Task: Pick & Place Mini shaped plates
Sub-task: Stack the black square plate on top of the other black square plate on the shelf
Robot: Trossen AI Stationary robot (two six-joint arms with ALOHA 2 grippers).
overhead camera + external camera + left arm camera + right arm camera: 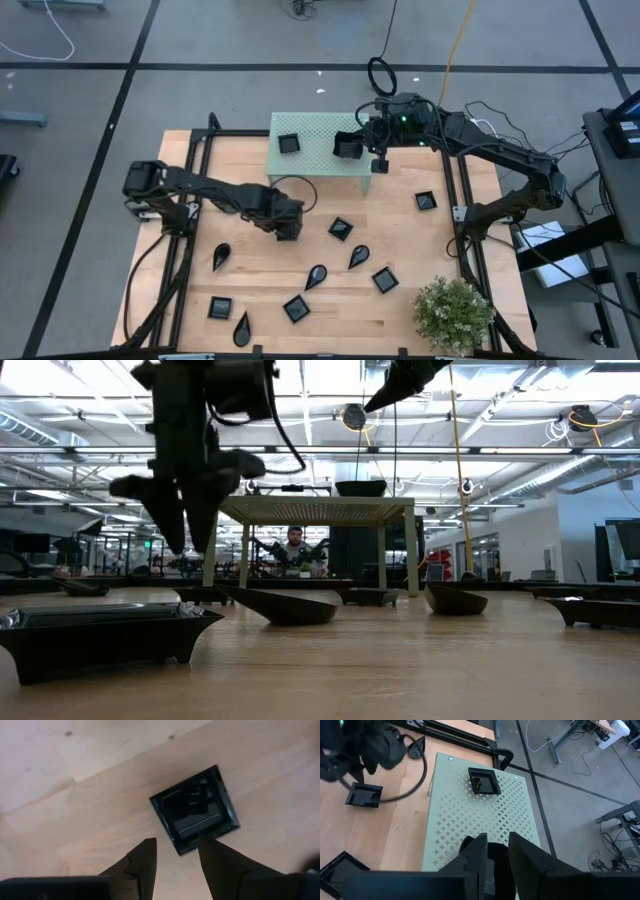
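The left gripper (176,857) hangs open just above a square plate (195,810) on the bench (400,310), lined up to grab it. The right gripper (496,851) is empty above another plate (347,146) on the green stand (310,160), beside the plate there (483,781).

Glossy black mini plates (340,229) scattered on the table (400,320), two on the stand (315,150).

Left arm reaches toward bench centre, left gripper (287,226) fingers (145,865) parted. Right gripper (352,146) closed, near far edge.
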